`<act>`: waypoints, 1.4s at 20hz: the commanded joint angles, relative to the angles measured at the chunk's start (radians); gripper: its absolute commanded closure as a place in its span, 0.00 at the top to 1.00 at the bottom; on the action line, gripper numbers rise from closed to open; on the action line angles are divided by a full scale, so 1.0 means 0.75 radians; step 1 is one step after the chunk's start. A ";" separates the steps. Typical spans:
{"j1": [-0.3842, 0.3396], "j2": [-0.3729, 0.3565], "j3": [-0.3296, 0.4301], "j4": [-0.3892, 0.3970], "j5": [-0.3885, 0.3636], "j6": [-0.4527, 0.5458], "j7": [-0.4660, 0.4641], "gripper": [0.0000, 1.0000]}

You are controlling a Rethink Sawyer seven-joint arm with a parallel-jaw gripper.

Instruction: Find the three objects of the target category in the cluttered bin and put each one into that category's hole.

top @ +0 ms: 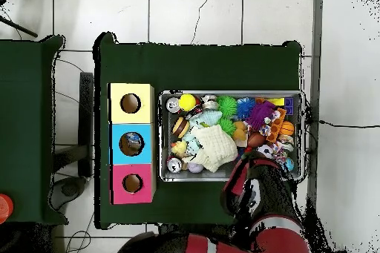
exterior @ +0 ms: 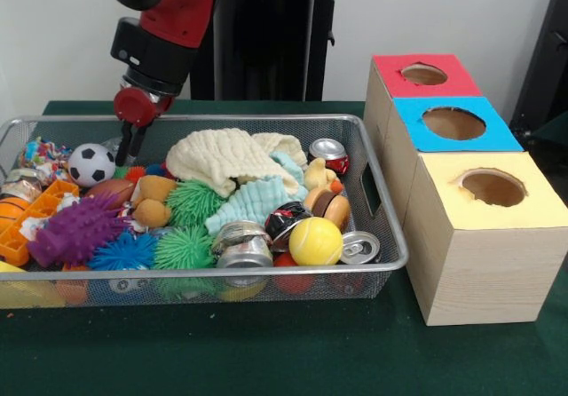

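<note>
The wire-mesh bin (exterior: 222,273) sits on the green table, packed with toys; it also shows in the overhead view (top: 230,93). My gripper (exterior: 129,152) reaches down into the bin's far left corner, right beside a soccer ball (exterior: 90,163). A faint see-through patch (exterior: 110,142) lies against the gripper. A shiny crinkly piece (exterior: 19,188) lies at the bin's left end. The blue-topped box's hole (exterior: 453,123) is to the right of the bin. In the overhead view something glinting shows inside that hole (top: 131,144). There the arm (top: 256,187) hides the gripper.
The red-topped box (exterior: 424,74) and the yellow-topped box (exterior: 493,186) flank the blue one. Silver cans (exterior: 328,150) (exterior: 359,248), a cream cloth (exterior: 222,158), a yellow ball (exterior: 315,241), green spiky balls and a purple spiky toy (exterior: 75,232) crowd the bin.
</note>
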 commanded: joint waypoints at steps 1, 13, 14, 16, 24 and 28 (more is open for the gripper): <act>-0.011 0.121 -0.036 -0.005 0.047 -0.056 0.339 1.00; -0.013 0.115 -0.082 0.001 0.112 -0.066 0.251 1.00; -0.013 0.115 -0.084 0.003 0.117 -0.067 0.246 1.00; -0.024 0.107 -0.085 0.006 0.127 -0.071 0.224 1.00; -0.002 0.114 -0.088 -0.001 0.161 -0.072 0.218 1.00; 0.019 0.116 -0.084 -0.003 0.188 -0.062 0.214 1.00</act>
